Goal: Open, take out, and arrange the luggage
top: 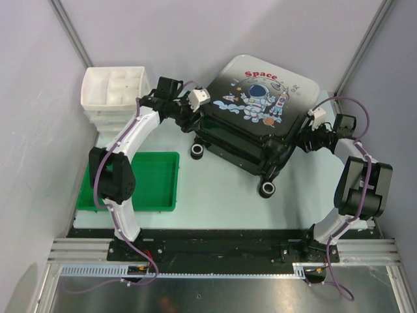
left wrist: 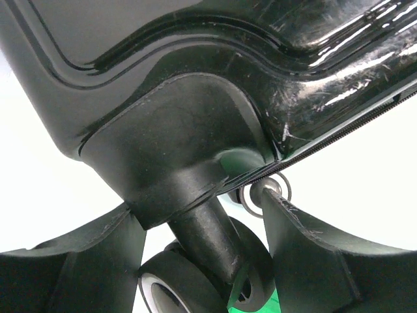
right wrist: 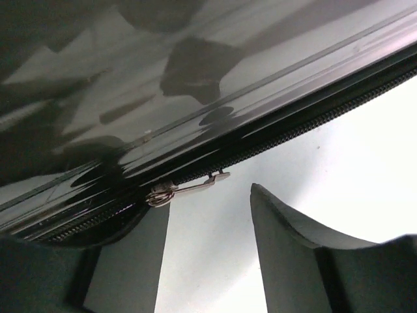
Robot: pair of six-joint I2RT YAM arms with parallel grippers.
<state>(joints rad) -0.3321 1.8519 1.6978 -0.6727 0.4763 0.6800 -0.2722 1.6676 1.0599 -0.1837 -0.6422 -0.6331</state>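
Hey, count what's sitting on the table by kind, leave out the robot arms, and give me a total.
Suitcase: 1
White drawer box: 1
Green tray: 1
Total: 3

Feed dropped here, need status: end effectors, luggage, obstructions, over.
Left end effector open, straddling a wheel stem. Right end effector open at the zipper pull. Luggage closed, lying flat. Nothing blocking either arm.
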